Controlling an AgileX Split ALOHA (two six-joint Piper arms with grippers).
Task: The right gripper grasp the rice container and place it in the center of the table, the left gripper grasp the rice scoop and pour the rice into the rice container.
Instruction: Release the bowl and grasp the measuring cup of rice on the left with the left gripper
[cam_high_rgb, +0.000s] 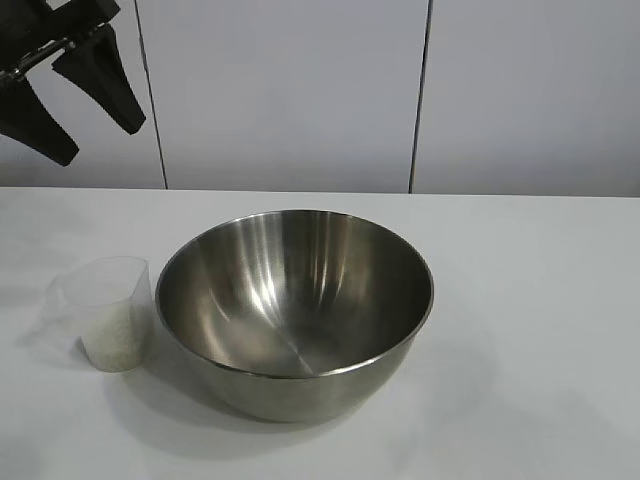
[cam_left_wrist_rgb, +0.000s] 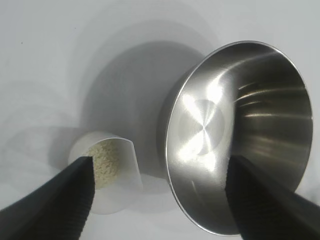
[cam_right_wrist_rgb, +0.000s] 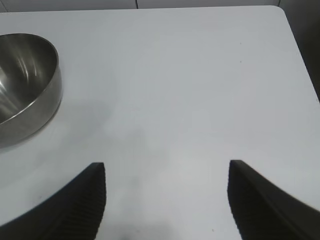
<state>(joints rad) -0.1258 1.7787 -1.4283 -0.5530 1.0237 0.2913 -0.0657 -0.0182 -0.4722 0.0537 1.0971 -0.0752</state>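
The steel rice container (cam_high_rgb: 295, 310) stands upright in the middle of the white table (cam_high_rgb: 540, 330), with no rice in it. Close beside it, on its left in the exterior view, stands the clear plastic rice scoop (cam_high_rgb: 108, 310) holding rice (cam_left_wrist_rgb: 106, 161). My left gripper (cam_high_rgb: 98, 143) hangs open high above the table at the exterior view's upper left, well above the scoop, nothing between its fingers. Its wrist view looks down on the scoop (cam_left_wrist_rgb: 107, 172) and the container (cam_left_wrist_rgb: 240, 135). My right gripper (cam_right_wrist_rgb: 166, 167) is open over bare table, off to one side of the container (cam_right_wrist_rgb: 27, 85).
A white panelled wall (cam_high_rgb: 290, 90) rises behind the table's far edge. The table's corner and edge (cam_right_wrist_rgb: 292, 40) show in the right wrist view, with dark floor beyond.
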